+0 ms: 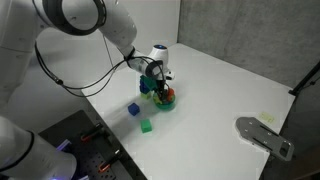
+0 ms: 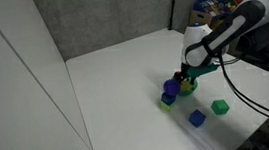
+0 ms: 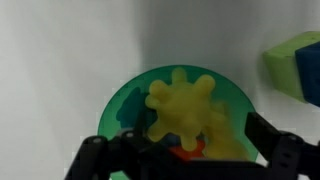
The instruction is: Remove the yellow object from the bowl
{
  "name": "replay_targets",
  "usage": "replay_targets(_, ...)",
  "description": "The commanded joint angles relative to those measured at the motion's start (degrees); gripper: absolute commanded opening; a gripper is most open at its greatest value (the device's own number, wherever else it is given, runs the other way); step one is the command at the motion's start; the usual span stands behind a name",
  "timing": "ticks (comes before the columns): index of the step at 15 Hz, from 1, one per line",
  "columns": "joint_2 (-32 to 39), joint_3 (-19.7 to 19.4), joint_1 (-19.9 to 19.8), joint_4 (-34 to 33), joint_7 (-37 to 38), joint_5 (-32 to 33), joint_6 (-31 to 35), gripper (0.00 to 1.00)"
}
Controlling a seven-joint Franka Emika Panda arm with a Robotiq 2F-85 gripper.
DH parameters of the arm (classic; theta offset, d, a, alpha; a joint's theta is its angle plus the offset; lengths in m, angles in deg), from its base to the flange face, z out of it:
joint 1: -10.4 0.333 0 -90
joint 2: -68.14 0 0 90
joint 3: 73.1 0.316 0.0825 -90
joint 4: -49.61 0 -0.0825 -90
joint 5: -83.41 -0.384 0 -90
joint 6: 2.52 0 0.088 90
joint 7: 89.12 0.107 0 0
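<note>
Reading the wrist view from its left edge, we are seeing bare white table (image 3: 50,60), then one dark finger (image 3: 100,158) of the gripper (image 3: 188,155) showing at the lower left over the rim of the green bowl (image 3: 122,105). The yellow object (image 3: 183,103) is lying in the bowl, filling much of its middle, and it is partly covering an orange-red piece (image 3: 190,152) at its lower edge. The other finger is standing at the lower right, just past the bowl's rim, so the jaws are gaping wide with the yellow object in the gap between them, and they are gripping nothing; whether either finger is touching the yellow object we cannot tell. At the right edge a blue block (image 3: 297,65) is resting on a green block on the table, apart from the bowl. In an exterior view the arm (image 1: 105,30) is arching in from the upper left and holding the gripper low over the bowl; a blue cube (image 1: 133,109) and a green cube (image 1: 146,126) are sitting near the bowl, on the camera's side, and a grey plate (image 1: 265,137) is lying well apart at the right.
</note>
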State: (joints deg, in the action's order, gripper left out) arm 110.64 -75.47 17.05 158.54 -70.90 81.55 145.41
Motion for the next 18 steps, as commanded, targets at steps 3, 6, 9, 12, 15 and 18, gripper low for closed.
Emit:
replay_targets(3,1.35,-0.6,0.11,-0.81,-0.13,-0.56,1.21,0.95)
replay_targets(6,1.37,-0.89,0.27,-0.79,0.13,-0.49,1.02,0.68)
replay_targets(9,0.23,-1.35,0.47,-0.74,0.61,-0.43,0.47,0.46)
replay_targets(12,-0.79,-1.43,0.66,-0.47,0.61,-0.32,0.29,0.33)
replay_targets(15,-1.64,-1.16,0.6,-0.03,0.32,-0.39,0.2,0.21)
replay_targets(18,-2.34,-1.09,0.73,0.18,0.29,-0.37,0.19,0.16)
